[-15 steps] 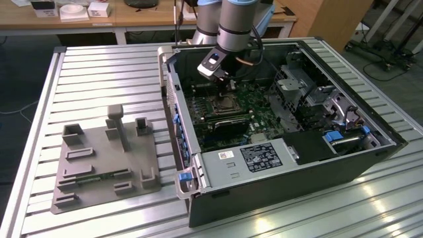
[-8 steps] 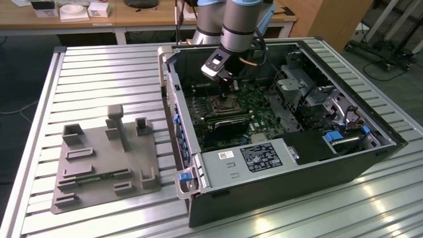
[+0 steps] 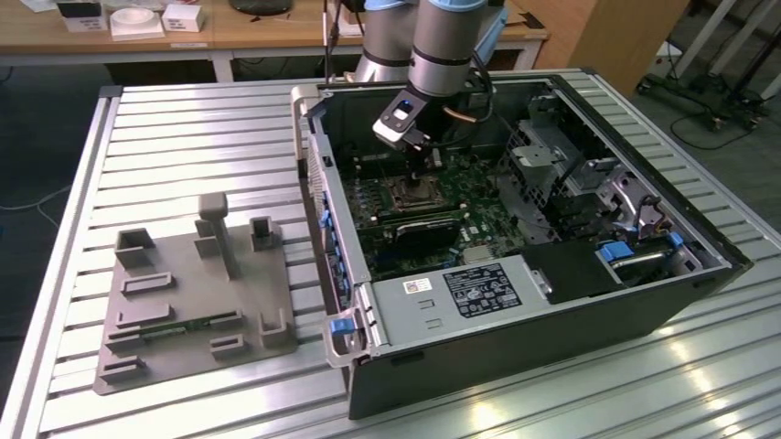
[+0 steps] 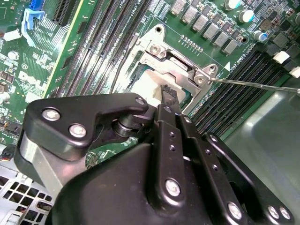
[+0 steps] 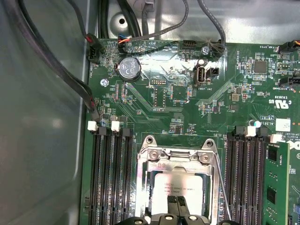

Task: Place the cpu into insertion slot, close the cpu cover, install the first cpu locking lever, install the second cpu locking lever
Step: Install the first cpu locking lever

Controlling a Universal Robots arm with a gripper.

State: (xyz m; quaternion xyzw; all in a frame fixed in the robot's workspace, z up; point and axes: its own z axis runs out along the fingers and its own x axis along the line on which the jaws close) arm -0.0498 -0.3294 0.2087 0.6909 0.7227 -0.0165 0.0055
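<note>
The cpu (image 5: 180,185) lies flat in the slot (image 5: 146,161), on the green board (image 5: 178,93) inside the open case (image 3: 550,338) on the surface (image 3: 183,137). The cover (image 5: 180,161) looks folded down around it. The claw (image 5: 177,202), tips pinched together on nothing, seems to bear on the chip's top. One lever (image 4: 253,84) juts out loose, so I'd judge the cover step nearly done. Latching calls for hooking that thin rod.
</note>
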